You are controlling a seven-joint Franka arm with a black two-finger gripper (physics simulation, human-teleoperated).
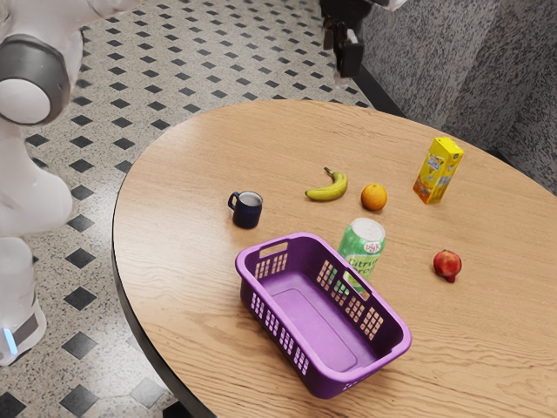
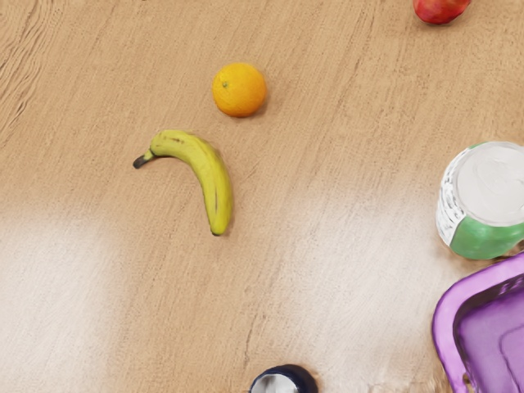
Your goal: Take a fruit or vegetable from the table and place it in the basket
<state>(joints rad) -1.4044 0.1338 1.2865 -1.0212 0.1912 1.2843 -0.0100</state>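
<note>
On the table, a banana (image 1: pixel 328 189) lies near an orange (image 1: pixel 374 197).

We seem to be in a home's dining area, though we cannot tell the room for certain: we have a rounded table (image 1: pixel 170 178) with a wood-grain top, a pale speckled floor (image 1: pixel 209 63) patterned with dark diamonds, and a mottled grey wall (image 1: pixel 444 52). The mug (image 1: pixel 247 210), drink can (image 1: pixel 363 240), yellow carton (image 1: pixel 438 171), banana (image 1: pixel 329 189) and orange (image 1: pixel 374 197) give our table its household look.
</note>
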